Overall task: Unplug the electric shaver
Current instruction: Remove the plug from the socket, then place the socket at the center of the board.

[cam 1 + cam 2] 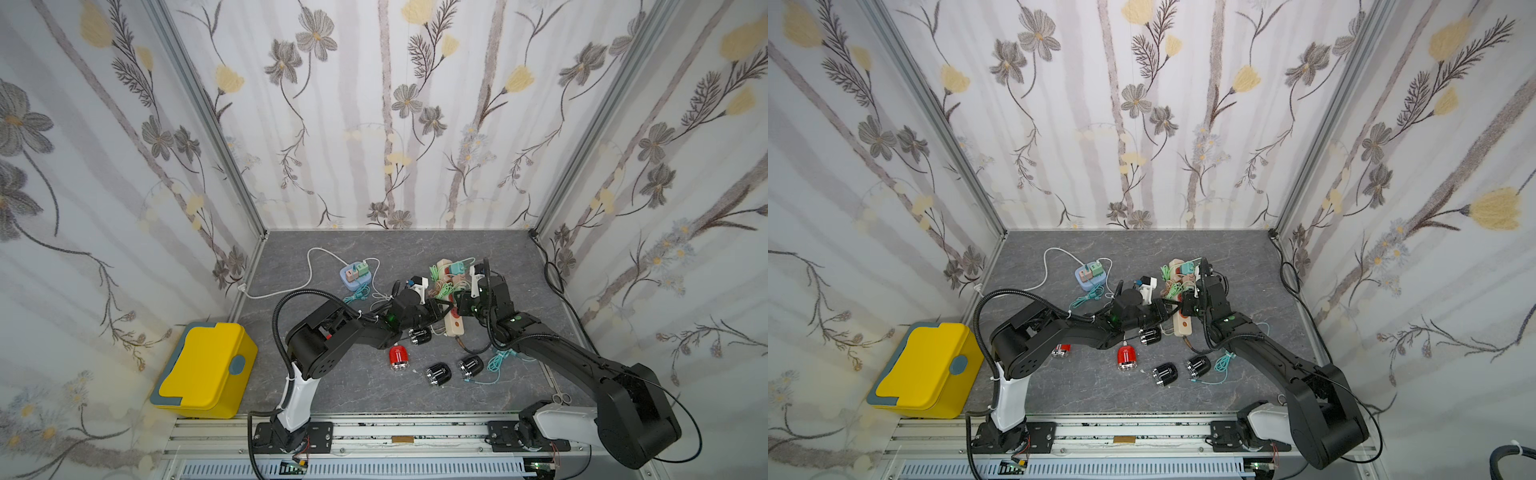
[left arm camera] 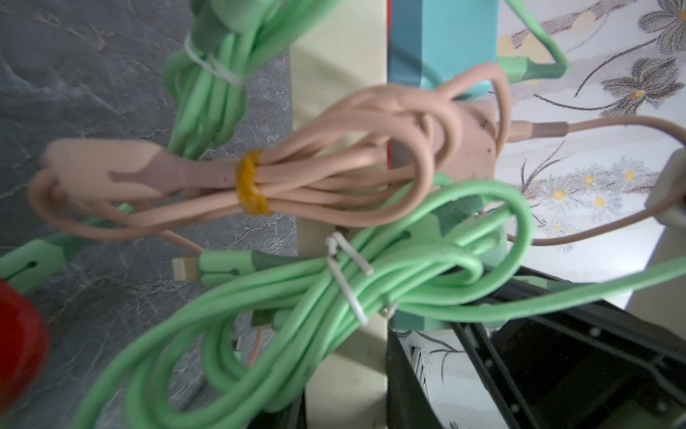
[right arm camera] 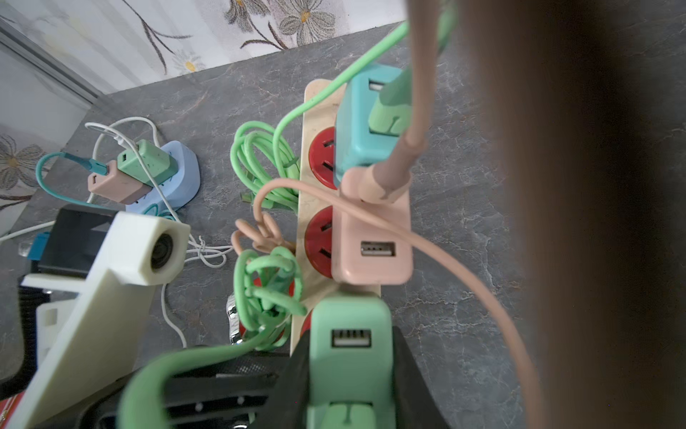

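**Strip Lift, Cable Snag Risked**

The green charger (image 3: 349, 356) is pinched by the right end effector (image 3: 350, 345); the left end effector's state cannot be told. The power strip (image 1: 455, 326) could be dragged up if not pinned, and bundled cables (image 2: 297, 182) snagged. The nearest black shaver (image 1: 419, 335) lies just beside the strip (its lead cannot be traced). The grey marbled worktop (image 1: 353, 399) is walled by floral panels (image 1: 374, 124).

The left arm (image 1: 332, 332) bends at the elbow and reaches forward and inward, with the left gripper (image 1: 444, 311) across the power strip (image 2: 345, 364). The right arm (image 1: 582, 361) stretches inward to meet it. The right gripper (image 3: 350, 371) is closed on the green adapter (image 3: 349, 327).
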